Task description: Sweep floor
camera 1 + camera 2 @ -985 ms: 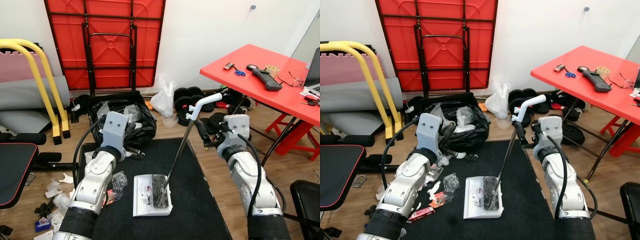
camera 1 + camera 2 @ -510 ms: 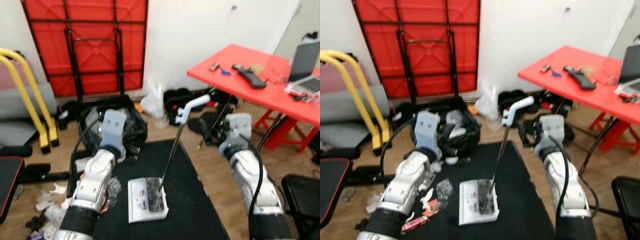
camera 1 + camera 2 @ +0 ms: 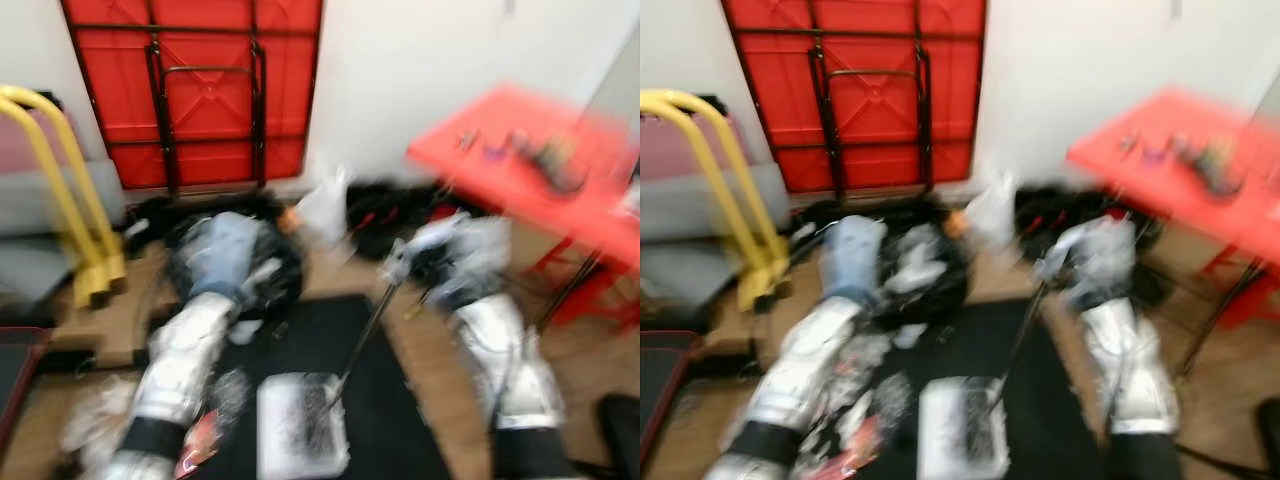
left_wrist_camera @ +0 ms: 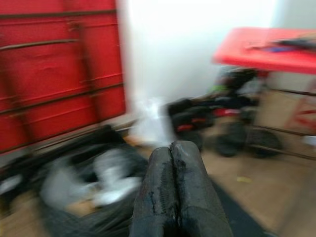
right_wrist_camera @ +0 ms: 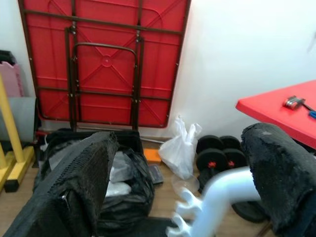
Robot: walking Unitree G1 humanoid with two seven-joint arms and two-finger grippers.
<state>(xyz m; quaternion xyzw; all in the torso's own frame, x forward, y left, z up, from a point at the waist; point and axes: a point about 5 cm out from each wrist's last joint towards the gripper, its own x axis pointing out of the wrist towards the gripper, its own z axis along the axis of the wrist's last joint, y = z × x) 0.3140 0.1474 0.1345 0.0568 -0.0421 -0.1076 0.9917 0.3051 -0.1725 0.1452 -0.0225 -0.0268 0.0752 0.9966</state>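
Both eye views are heavily blurred. A white dustpan (image 3: 300, 435) with a dark brush lies on the black mat (image 3: 400, 430). Its thin pole (image 3: 362, 335) rises to a white handle (image 3: 398, 262). My right gripper (image 3: 428, 262) is up beside that handle. In the right wrist view it (image 5: 182, 143) is open, and the white handle (image 5: 217, 197) lies between its wide-spread fingers (image 5: 79, 182) without touching them. My left gripper (image 4: 172, 148) is shut on nothing, held above the black rubbish bag (image 3: 262, 245). Scraps of litter (image 3: 95, 425) lie on the wooden floor at the left.
A red table (image 3: 540, 170) stands at the right, with dark weights (image 3: 375, 212) and a white plastic bag (image 3: 325, 205) by the wall. A folded red table (image 3: 200, 90) leans on the wall. A yellow frame (image 3: 50, 190) stands at the left.
The whole view has swung and blurred, so the camera is moving. Both arms keep roughly the same pose over the mat, and the dustpan lies where it was.
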